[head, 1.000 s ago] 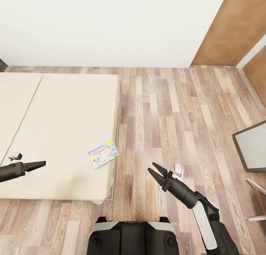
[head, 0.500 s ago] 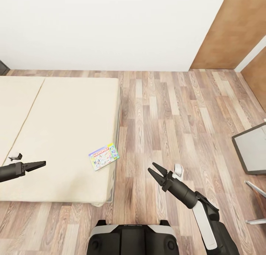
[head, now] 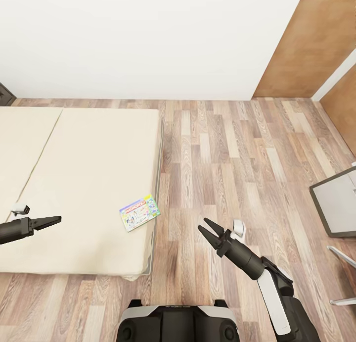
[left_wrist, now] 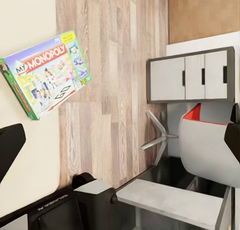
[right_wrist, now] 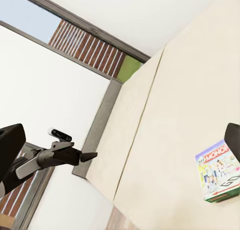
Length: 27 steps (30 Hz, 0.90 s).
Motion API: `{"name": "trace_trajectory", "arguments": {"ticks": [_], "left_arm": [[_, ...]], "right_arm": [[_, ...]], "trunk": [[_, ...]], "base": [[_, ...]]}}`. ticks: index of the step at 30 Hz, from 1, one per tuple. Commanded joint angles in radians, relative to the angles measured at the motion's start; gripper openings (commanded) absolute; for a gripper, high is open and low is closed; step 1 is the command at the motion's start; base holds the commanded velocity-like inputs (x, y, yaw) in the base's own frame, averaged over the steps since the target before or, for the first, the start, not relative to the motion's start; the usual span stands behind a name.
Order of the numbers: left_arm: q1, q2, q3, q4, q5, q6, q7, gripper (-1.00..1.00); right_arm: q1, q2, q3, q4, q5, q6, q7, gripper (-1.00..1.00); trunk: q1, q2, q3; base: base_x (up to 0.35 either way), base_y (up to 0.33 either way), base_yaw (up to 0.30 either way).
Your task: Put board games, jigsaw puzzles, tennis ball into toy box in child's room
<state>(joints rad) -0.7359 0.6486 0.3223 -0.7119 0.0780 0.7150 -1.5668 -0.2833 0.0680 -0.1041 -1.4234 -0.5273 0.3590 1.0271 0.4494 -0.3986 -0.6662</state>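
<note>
Cream mattress halves of the bed [head: 84,149] carry one board game [head: 140,212], a white-and-green Monopoly box lying flat at the bed's right edge near its front corner. Over the front left of the mattress the left gripper [head: 53,219] points level toward the box, fingers spread. Right of the bed, above bare plank floor [head: 232,154], the right gripper [head: 208,229] angles toward the box, fingers spread, nothing held. A grey cabinet [head: 338,203] stands farthest right.
</note>
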Motion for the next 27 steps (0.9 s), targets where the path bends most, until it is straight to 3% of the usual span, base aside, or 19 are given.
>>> {"name": "trace_trajectory", "arguments": {"ticks": [1, 27], "left_arm": [[0.0, 0.0, 0.0, 0.0, -0.001, 0.011, -0.004, 1.0], [0.0, 0.0, 0.0, 0.0, -0.001, 0.011, -0.004, 1.0]], "right_arm": [[0.0, 0.001, -0.002, 0.0, -0.004, 0.009, 0.003, 1.0], [0.0, 0.0, -0.002, -0.001, -0.005, 0.011, 0.004, 1.0]], "trunk": [[0.001, -0.001, 0.001], [0.001, -0.001, 0.044]], "base": [[0.0, 0.0, 0.0], [0.0, 0.0, 0.0]]}}
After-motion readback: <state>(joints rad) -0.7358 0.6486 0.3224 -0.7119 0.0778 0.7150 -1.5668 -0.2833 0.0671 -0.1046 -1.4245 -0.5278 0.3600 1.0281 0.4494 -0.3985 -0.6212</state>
